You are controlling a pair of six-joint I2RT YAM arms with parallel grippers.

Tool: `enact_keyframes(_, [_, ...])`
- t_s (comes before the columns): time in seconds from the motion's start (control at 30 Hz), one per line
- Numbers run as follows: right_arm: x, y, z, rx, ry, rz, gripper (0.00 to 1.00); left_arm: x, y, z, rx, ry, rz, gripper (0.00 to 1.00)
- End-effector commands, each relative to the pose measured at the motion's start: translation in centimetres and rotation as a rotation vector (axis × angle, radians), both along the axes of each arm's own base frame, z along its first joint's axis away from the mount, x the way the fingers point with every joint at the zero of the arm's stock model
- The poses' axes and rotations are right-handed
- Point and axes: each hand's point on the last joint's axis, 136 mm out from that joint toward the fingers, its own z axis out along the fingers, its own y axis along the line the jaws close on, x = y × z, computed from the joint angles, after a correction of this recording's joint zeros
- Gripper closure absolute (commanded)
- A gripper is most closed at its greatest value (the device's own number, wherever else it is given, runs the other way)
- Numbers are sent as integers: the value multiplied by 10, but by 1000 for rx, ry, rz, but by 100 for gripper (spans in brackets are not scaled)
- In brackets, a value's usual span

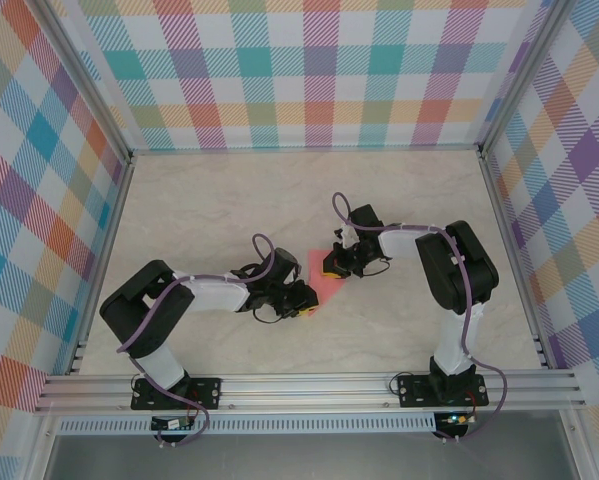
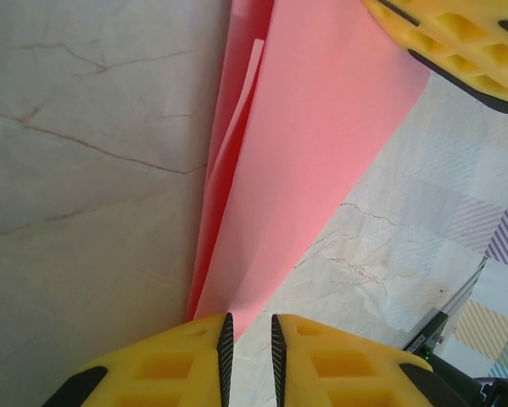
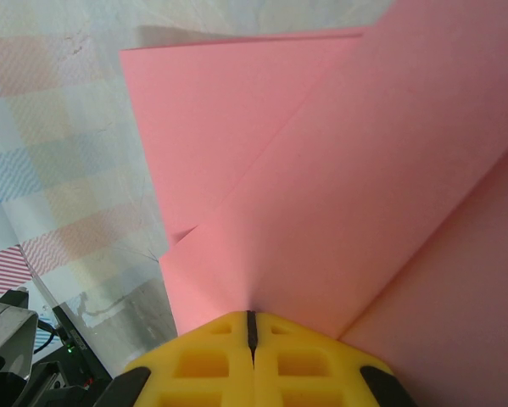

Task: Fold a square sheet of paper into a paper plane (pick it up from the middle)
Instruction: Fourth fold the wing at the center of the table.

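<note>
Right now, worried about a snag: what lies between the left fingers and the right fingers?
The folded pink paper spans it, from the left fingers to the right fingers, shut on its edge; the top view shows this.

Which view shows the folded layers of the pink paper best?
Right wrist view: the pink paper sits close up, its overlapping flaps and crease edges plain, pinched in the shut right tool. Left wrist view shows the paper at a steep angle, layers bunched along one edge. Top external view gives a small pink patch between the arms.
</note>
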Motion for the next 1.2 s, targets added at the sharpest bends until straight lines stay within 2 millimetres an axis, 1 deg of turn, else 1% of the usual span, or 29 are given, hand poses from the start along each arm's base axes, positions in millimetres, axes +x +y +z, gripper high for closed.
enact_keyframes(0.0, [-23, -29, -55, -201, 96, -10, 100, -14, 8, -19, 54, 55, -2, 79])
enact_keyframes(0.17, [-23, -29, -55, -201, 98, -10, 100, -15, 6, -20, 46, 63, -2, 79])
enact_keyframes(0.23, [-23, -29, -55, -201, 98, -10, 100, -13, 2, -15, 27, 53, -4, 79])
enact_keyframes(0.37, [-23, -29, -55, -201, 98, -10, 100, -9, -5, 4, -27, 18, -9, 78])
enact_keyframes(0.47, [-24, -29, -56, -201, 101, -9, 100, -10, -4, 11, -40, 11, -8, 77])
enact_keyframes(0.57, [-24, -29, -56, -201, 101, -11, 100, -13, -2, 10, -38, 17, -4, 77])
enact_keyframes(0.83, [-25, -29, -58, -203, 107, -10, 100, -23, 3, -11, 2, 66, -3, 77])
enact_keyframes(0.93, [-25, -30, -58, -204, 108, -10, 100, -24, 4, -16, 12, 77, -2, 77])
enact_keyframes(1.07, [-26, -30, -59, -205, 110, -10, 100, -20, 0, -10, 3, 64, -6, 77])
enact_keyframes(1.17, [-26, -30, -58, -206, 109, -11, 100, -13, -5, 5, -19, 24, -9, 77])
